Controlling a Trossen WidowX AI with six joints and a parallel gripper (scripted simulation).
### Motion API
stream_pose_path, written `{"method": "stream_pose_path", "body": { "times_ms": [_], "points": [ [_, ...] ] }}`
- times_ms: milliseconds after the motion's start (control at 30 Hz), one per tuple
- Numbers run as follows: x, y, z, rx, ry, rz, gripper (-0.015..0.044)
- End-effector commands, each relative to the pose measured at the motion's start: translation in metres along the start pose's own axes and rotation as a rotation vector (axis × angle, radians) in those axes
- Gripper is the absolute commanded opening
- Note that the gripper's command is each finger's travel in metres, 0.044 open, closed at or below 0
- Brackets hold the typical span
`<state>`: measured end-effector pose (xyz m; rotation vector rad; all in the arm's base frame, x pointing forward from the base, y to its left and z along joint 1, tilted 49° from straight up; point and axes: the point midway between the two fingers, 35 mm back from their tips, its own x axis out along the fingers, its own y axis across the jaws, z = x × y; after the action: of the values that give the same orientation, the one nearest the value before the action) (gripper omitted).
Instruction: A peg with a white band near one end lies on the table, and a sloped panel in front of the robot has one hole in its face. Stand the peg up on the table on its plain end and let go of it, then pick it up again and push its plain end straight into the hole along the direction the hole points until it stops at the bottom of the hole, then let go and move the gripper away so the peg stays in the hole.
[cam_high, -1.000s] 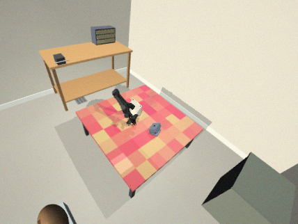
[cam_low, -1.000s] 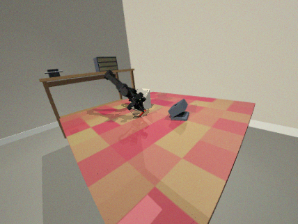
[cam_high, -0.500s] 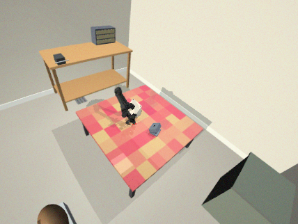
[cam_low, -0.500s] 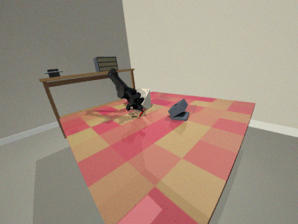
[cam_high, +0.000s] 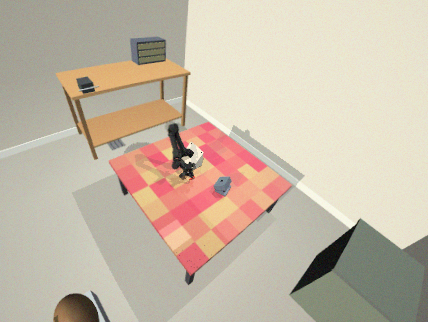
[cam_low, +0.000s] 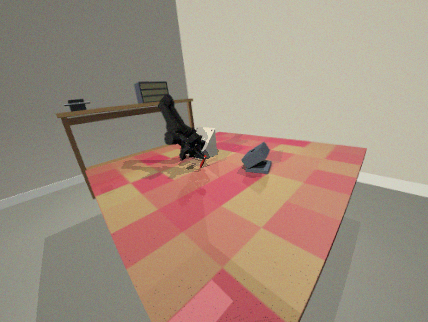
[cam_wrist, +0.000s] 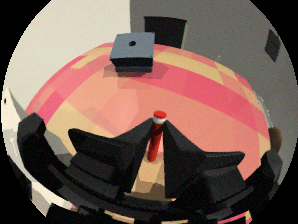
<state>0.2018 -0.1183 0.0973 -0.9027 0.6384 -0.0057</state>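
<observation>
The red peg (cam_high: 191, 178) (cam_low: 202, 162) (cam_wrist: 154, 144) is between the fingers of my gripper (cam_low: 203, 156) (cam_wrist: 158, 121), which is shut on it close to the white band (cam_wrist: 159, 120). The banded end is up and the plain end points down. The peg leans a little in the exterior view. I cannot tell whether its plain end touches the table. The blue-grey sloped panel (cam_high: 223, 185) (cam_low: 255, 155) (cam_wrist: 129, 46) stands apart from the gripper on the patchwork table (cam_high: 186, 216) (cam_low: 200, 210). Its face has one dark round hole (cam_wrist: 132, 43).
A white box-like block (cam_high: 195, 153) (cam_low: 210, 142) stands right beside the arm. A wooden workbench (cam_high: 120, 78) with a drawer cabinet (cam_high: 151, 50) and a small dark device (cam_high: 85, 84) is behind the table. A large grey-green box (cam_high: 370, 270) is at the lower right of the top view.
</observation>
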Motion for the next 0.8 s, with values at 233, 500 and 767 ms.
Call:
{"method": "stream_pose_path", "body": {
  "times_ms": [233,500,767],
  "points": [
    [-0.006,0.002,-0.004,-0.006,-0.093,0.002,0.0049],
    [-0.011,0.002,-0.007,-0.007,-0.162,0.003,0.0049],
    [-0.015,0.003,-0.011,-0.008,-0.231,0.004,0.0049]
  ]
}}
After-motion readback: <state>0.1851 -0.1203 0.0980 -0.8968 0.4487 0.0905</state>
